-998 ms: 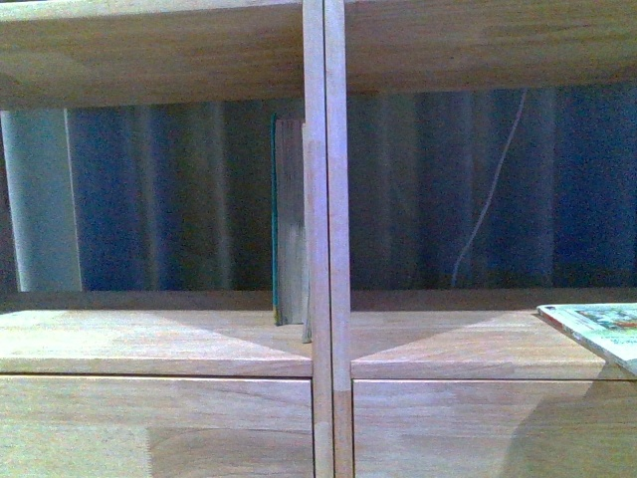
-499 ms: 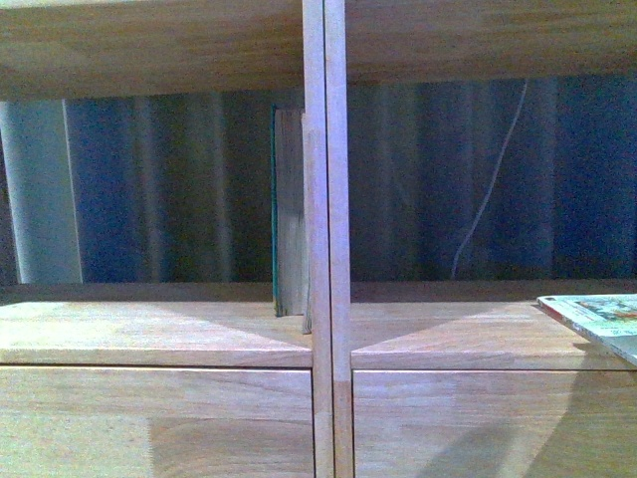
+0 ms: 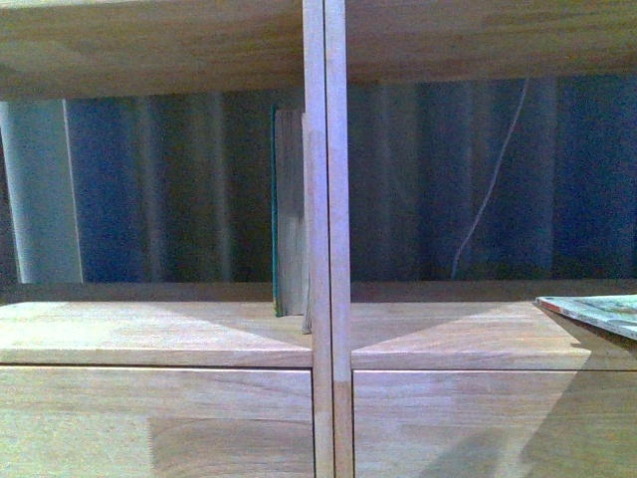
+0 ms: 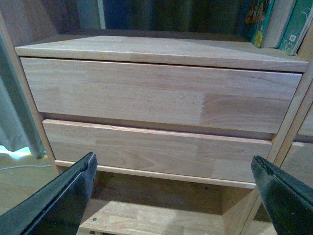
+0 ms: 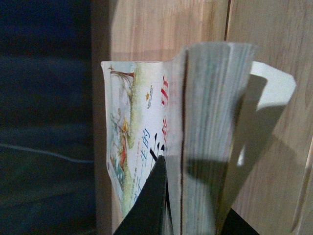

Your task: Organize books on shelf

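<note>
We read little. Right wrist view: paperback (image 5: 128, 161) cover carries Chinese chars, red chars (image 5: 165, 85) by the page edge, black chars (image 5: 146, 147) further along; two look like 生的, the rest we can't make out. Small orange logo (image 5: 148, 95) beside them, print too tiny. Left wrist view: teal book (image 4: 299, 24) has a pale label (image 4: 293, 37), illegible.

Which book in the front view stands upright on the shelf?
The teal book, against the shelf's central upright; the pale paperback is held nearly flat in the right claw.
</note>
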You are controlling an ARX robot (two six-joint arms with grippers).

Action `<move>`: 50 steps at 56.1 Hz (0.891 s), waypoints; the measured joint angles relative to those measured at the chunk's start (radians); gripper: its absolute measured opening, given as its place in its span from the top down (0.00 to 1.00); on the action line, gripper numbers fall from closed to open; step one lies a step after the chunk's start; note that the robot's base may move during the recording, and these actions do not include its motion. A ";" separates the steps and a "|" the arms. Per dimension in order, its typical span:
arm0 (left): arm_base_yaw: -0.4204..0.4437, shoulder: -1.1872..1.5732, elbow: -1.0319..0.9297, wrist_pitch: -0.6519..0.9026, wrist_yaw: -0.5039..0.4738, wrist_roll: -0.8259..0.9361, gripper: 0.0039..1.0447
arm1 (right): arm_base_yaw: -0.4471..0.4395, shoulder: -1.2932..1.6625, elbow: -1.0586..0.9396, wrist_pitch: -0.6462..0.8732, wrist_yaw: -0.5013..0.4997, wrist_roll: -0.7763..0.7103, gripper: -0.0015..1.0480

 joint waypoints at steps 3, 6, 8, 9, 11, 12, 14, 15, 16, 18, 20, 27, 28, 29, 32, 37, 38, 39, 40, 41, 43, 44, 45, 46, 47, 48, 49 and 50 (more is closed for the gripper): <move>0.000 0.000 0.000 0.000 0.000 0.000 0.07 | -0.001 -0.009 -0.010 0.000 0.000 0.002 0.93; 0.000 0.000 0.000 0.000 0.000 0.000 0.07 | -0.004 -0.027 -0.028 0.002 -0.001 0.002 0.93; 0.000 0.000 0.000 0.000 0.000 0.000 0.07 | -0.005 -0.035 -0.035 0.003 -0.001 0.002 0.93; 0.000 0.000 0.000 0.000 0.000 0.000 0.07 | -0.007 -0.042 -0.040 0.004 -0.001 0.002 0.93; 0.000 0.000 0.000 0.000 0.000 0.000 0.07 | -0.009 -0.052 -0.049 0.007 -0.001 0.002 0.93; 0.000 0.000 0.000 0.000 0.000 0.000 0.07 | -0.011 -0.060 -0.055 0.008 -0.001 0.002 0.93; 0.000 0.000 0.000 0.000 0.000 0.000 0.07 | -0.014 -0.072 -0.064 0.011 -0.001 0.001 0.93; 0.000 0.000 0.000 0.000 0.000 0.000 0.07 | -0.015 -0.081 -0.071 0.013 0.000 -0.001 0.93; 0.000 0.000 0.000 0.000 0.000 0.000 0.07 | -0.016 -0.085 -0.074 0.013 0.000 -0.003 0.93; 0.000 0.000 0.000 0.000 0.000 0.000 0.07 | -0.019 -0.100 -0.082 0.014 0.000 -0.006 0.93; 0.000 0.000 0.000 0.000 0.000 0.000 0.07 | -0.023 -0.116 -0.092 0.016 -0.001 -0.013 0.93; 0.000 0.000 0.000 0.000 0.000 0.000 0.07 | -0.040 -0.188 -0.123 0.024 -0.010 -0.047 0.93; 0.000 0.000 0.000 0.000 0.000 0.000 0.07 | -0.045 -0.204 -0.129 0.024 -0.014 -0.057 0.93; 0.000 0.000 0.000 0.000 0.000 0.000 0.07 | -0.048 -0.212 -0.131 0.025 -0.017 -0.060 0.93; 0.000 0.000 0.000 0.000 0.000 0.000 0.07 | -0.060 -0.254 -0.142 0.025 -0.027 -0.085 0.93; 0.000 0.000 0.000 0.000 0.000 0.000 0.07 | -0.079 -0.327 -0.156 0.017 -0.045 -0.133 0.93; 0.000 0.000 0.000 0.000 0.000 0.000 0.07 | -0.081 -0.336 -0.158 0.015 -0.047 -0.138 0.93; 0.000 0.000 0.000 0.000 0.000 0.000 0.07 | -0.085 -0.355 -0.161 0.011 -0.052 -0.149 0.93; 0.000 0.000 0.000 0.000 0.000 0.000 0.07 | -0.087 -0.364 -0.162 0.009 -0.054 -0.153 0.93; 0.000 0.000 0.000 0.000 0.000 0.000 0.07 | -0.090 -0.383 -0.163 0.004 -0.058 -0.163 0.93; 0.000 0.000 0.000 0.000 0.000 0.000 0.07 | -0.095 -0.412 -0.164 -0.004 -0.066 -0.178 0.93; 0.000 0.000 0.000 0.000 0.000 0.000 0.07 | -0.096 -0.422 -0.164 -0.006 -0.068 -0.183 0.93; 0.000 0.000 0.000 0.000 0.000 0.000 0.07 | -0.099 -0.441 -0.164 -0.012 -0.069 -0.190 0.93; 0.000 0.000 0.000 0.000 0.000 0.000 0.07 | -0.100 -0.450 -0.164 -0.015 -0.070 -0.195 0.93; 0.000 0.000 0.000 0.000 0.000 0.000 0.07 | -0.100 -0.470 -0.164 -0.021 -0.073 -0.206 0.93; 0.000 0.000 0.000 0.000 0.000 0.000 0.07 | -0.100 -0.479 -0.164 -0.023 -0.074 -0.212 0.93; 0.000 0.000 0.000 0.000 0.000 0.000 0.07 | -0.100 -0.499 -0.164 -0.029 -0.076 -0.222 0.93; 0.000 0.000 0.000 0.000 0.000 0.000 0.07 | -0.099 -0.509 -0.164 -0.032 -0.077 -0.228 0.93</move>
